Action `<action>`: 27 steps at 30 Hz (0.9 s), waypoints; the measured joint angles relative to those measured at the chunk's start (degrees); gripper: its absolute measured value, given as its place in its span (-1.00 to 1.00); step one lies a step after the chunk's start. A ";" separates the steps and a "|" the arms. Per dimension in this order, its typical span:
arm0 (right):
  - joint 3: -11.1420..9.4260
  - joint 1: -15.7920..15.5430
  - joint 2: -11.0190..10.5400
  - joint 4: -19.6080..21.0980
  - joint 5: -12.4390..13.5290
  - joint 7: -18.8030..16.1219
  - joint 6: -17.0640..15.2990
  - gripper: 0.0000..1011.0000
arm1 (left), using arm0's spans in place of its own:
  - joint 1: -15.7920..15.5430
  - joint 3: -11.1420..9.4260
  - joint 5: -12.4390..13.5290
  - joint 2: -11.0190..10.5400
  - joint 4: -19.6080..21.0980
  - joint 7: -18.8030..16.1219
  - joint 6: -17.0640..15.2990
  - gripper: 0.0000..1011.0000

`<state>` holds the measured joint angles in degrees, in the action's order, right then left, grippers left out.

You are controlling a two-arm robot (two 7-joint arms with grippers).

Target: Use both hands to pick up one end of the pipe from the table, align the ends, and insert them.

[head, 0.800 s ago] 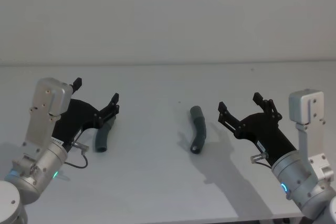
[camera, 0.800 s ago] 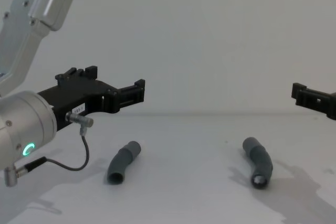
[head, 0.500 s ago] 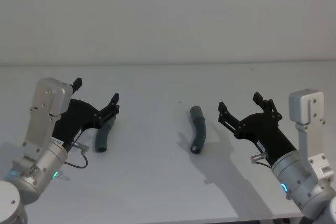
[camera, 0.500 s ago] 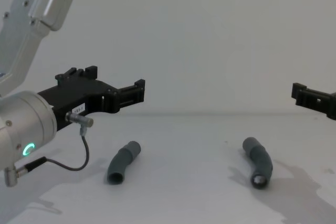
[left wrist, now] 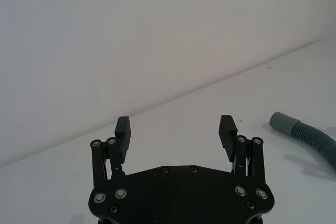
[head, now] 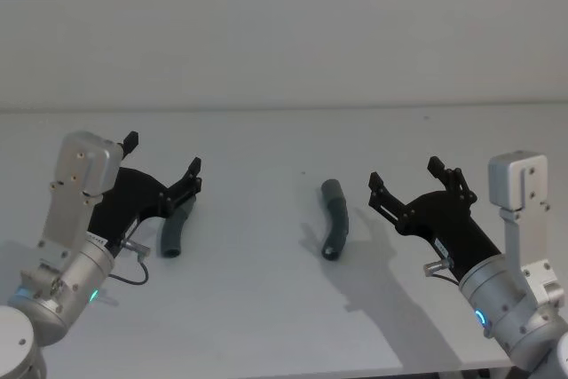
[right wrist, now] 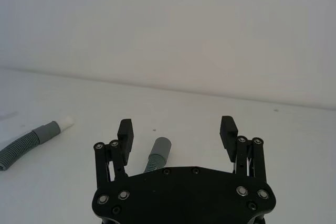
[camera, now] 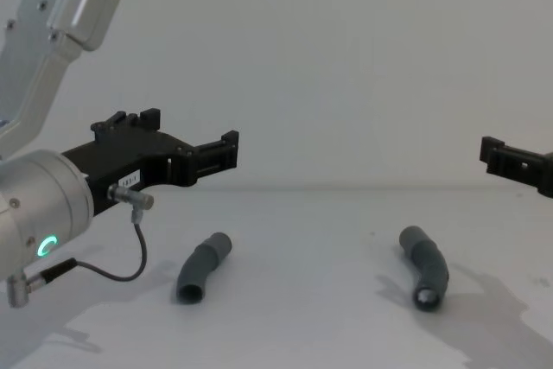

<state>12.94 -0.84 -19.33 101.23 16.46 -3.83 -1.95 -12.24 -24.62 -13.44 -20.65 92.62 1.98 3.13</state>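
**Left gripper [head: 162, 153] and right gripper [head: 406, 174] both open, both empty, hoses on the table [head: 266, 308]**

Your left gripper sits at the middle left of the head view, raised off the table with its fingers spread wide and nothing between them. In the left wrist view the two pads [left wrist: 122, 127] stand well apart with only bare table beyond the gap. The left hose piece [head: 171, 235] lies on the table just below and beside this gripper, its upper end hidden behind the lower finger; the chest view shows it lying flat at lower left, clear of the fingers.

Your right gripper is at the lower right of the head view, also raised, spread open and holding nothing. The middle hose piece [head: 335, 219] lies bent on the table just left of its fingertips, not touching them, with the smooth cuff [head: 330, 189] at the far end.

The two hose pieces are well apart. In the right wrist view, the left piece shows a short white tip [right wrist: 67, 121] sticking out of its cuff.
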 joint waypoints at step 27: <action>0.00 0.00 0.00 0.00 0.00 0.00 0.00 0.99 | 0.00 0.02 0.01 0.03 0.00 0.00 0.00 0.98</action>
<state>12.94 -0.84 -19.33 101.23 16.46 -3.83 -1.95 -12.24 -24.60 -13.44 -20.63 92.62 1.98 3.13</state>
